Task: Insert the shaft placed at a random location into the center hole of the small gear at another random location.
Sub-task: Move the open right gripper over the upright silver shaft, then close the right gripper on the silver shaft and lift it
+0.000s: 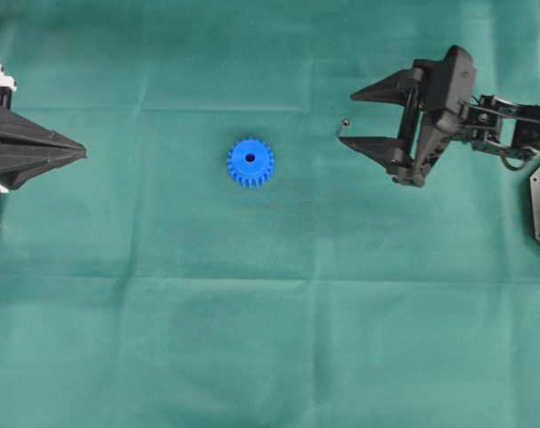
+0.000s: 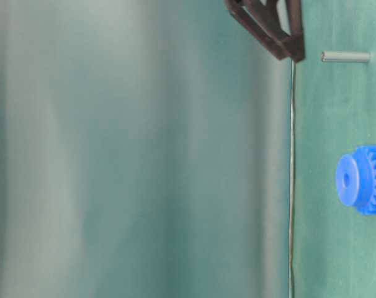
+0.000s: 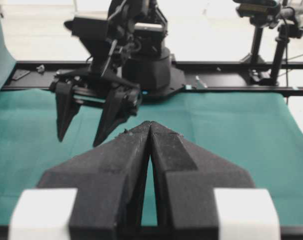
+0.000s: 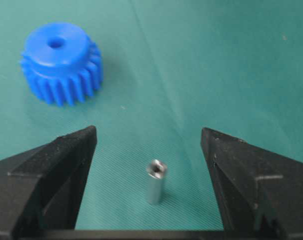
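shiny metal shaft (image 4: pixel 154 181), matt blue plastic small gear (image 4: pixel 61 63), creased green cloth (image 1: pixel 270 339), matt black hands.

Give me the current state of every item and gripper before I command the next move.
Shaft: standing upright on the cloth, between the open right fingers, untouched.
Small gear: lying flat, hub up, apart from the shaft.
Center hole: empty.
Right gripper: open wide, holding nothing.
Left gripper: shut, holding nothing, away from both parts.
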Controlling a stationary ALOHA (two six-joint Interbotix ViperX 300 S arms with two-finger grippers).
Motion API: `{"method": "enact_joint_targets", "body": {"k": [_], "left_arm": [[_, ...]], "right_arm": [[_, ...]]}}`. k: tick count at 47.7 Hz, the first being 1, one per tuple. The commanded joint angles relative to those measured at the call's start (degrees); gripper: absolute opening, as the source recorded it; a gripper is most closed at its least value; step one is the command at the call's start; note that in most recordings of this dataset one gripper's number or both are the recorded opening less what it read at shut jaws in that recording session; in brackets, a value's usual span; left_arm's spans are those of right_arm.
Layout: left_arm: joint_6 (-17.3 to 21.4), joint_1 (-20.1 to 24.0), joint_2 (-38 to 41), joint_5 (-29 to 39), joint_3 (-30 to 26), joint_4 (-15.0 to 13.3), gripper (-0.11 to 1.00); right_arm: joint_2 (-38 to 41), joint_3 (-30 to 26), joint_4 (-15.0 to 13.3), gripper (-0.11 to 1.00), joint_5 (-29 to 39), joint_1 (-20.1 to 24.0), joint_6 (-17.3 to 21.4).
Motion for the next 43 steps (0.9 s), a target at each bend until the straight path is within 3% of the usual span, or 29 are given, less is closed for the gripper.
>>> {"method": "enact_joint_targets", "body": {"k": [1,13,28,32,40,43], "left_arm": [[-0.2,-0.1,0.5,-0.2,-1.3,0.2,0.0],[-0.2,-0.1,0.5,0.2,-1.3,0.1,0.0],[-0.3,-0.1,0.5,0.4,-1.2,0.2,0.0],[-0.4,-0.1,0.5,0.6,-1.2,0.1,0.0],[-0.5,-0.1,0.5,1.5,-1.3,0.1,0.0],[-0.5,-0.1,0.5,1.5,-1.2,0.2,0.0]], "right_arm": [[1.4,-1.1,0.4,0.86,-1.9,-0.9,-0.9],[6.2,-1.6,1.7,0.86,-3.8,-1.5,-0.9],[6.9,-2.0,1.3,0.82,-3.6,-1.5,-0.8],[6.9,-2.1,1.1,0.7,-3.5,-1.4,-0.8],[6.9,-2.1,0.9,0.25,-2.5,-1.4,-0.8],[6.9,-2.1,0.8,0.13,-2.5,-1.3,-0.8]]}}
